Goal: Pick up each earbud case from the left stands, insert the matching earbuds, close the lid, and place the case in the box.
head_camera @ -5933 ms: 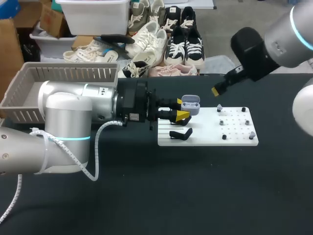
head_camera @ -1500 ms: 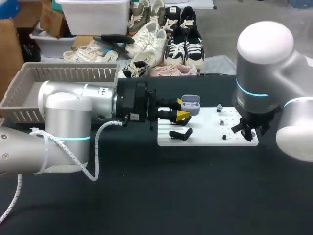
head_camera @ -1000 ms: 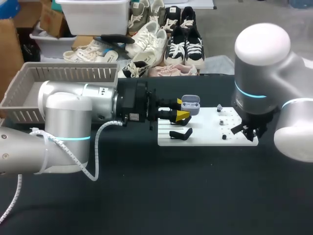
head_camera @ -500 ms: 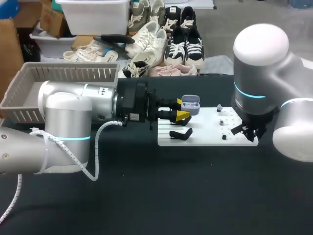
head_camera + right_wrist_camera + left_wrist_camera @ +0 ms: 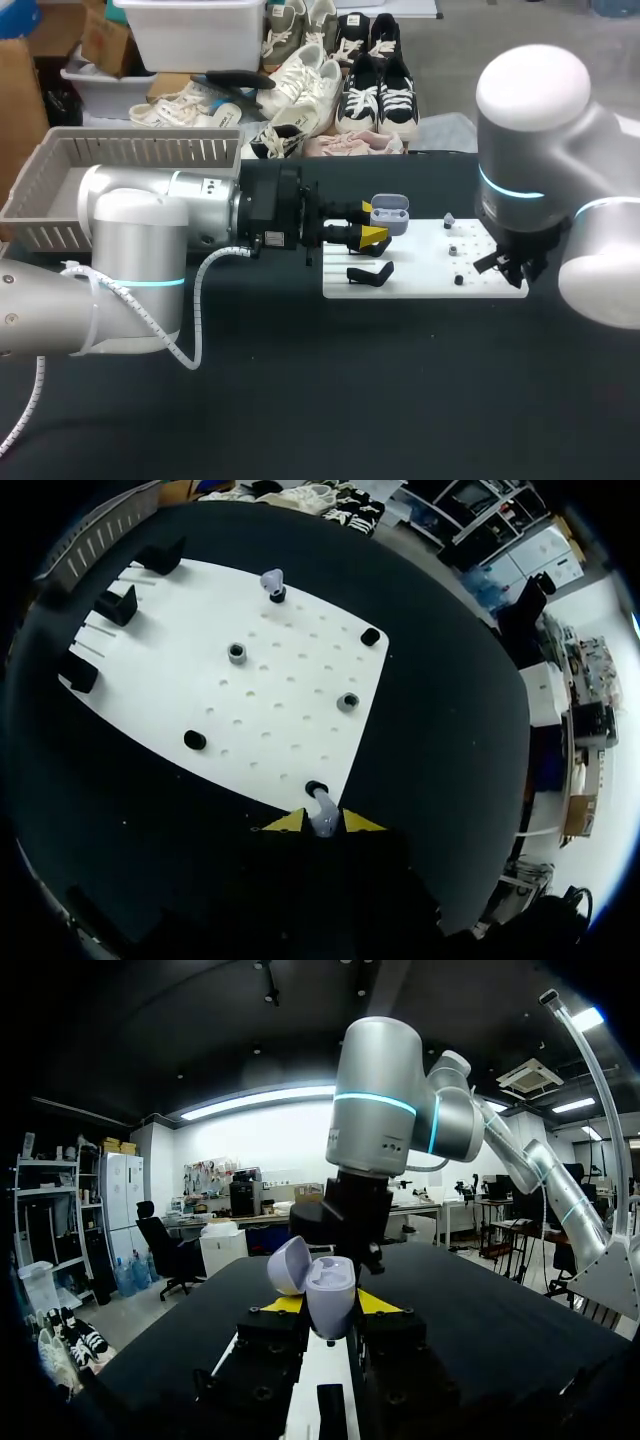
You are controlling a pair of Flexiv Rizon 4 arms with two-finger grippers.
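Progress: early | left gripper [image 5: 330,1304] jaws clamp the open lavender earbud case [image 5: 322,1282] over the pegboard [image 5: 285,665] stand end | right gripper [image 5: 322,823] jaws pinch an earbud [image 5: 320,808] on the pegboard's corner peg | remaining: inserting, lid closing, boxing.

Background: one dark counter

Matte black counter [image 5: 330,400] spans the head view side to side and down to the near edge. Its far edge runs across the upper part. Surface is plain and evenly lit.

Left gripper [image 5: 331,1302] clamps lavender earbud case [image 5: 329,1288] from 2 sides, lid [image 5: 288,1266] open; right arm [image 5: 375,1150] just beyond.
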